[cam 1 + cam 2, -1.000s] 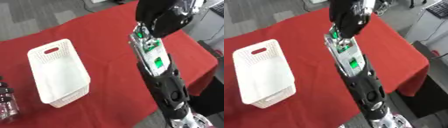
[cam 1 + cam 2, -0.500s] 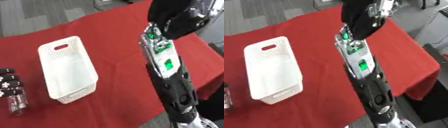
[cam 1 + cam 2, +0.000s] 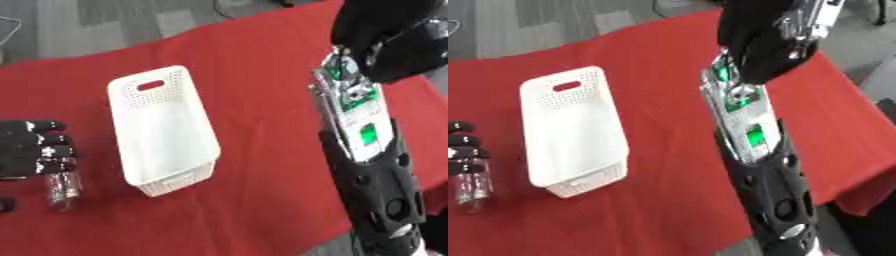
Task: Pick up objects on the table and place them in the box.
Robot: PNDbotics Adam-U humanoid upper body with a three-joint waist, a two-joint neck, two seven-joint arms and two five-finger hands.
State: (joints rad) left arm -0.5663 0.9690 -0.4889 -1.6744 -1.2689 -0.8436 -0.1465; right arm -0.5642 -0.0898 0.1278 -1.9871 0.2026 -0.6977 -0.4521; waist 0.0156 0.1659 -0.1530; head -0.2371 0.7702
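One item in sight: clear bottle (image 3: pixel 63 189), standing on the red cloth (image 3: pixel 262 75) at the near left, well left of the box and apart from it.
Box: white perforated box (image 3: pixel 162 132), long axis running near to far, handle slot at the far end, nothing visible inside; open top turned up, ready for a drop from above.
Left hand: black hand (image 3: pixel 33 148) over the bottle's top, fingers held nearly straight across it; resting on it or just clear of it, cannot tell.
Likely reason for that pose: bottle stands upright, so an approach from above with fingers across the neck suits a lift.
Right hand: in view at the far right, black, at the end of the forearm; the right forearm (image 3: pixel 372 165) shows too, filling the right side from near edge to far, with green lights showing in its silver metal casing, apparently held out of the way of the work.
Step in hand, as a judgement: closing on the bottle, lift not yet begun.
Next move calls for: a short carry rightward over the box's left wall, then release inside.
Risk: upright bottle tipping over on the cloth if the fingers push it instead of enclosing it.
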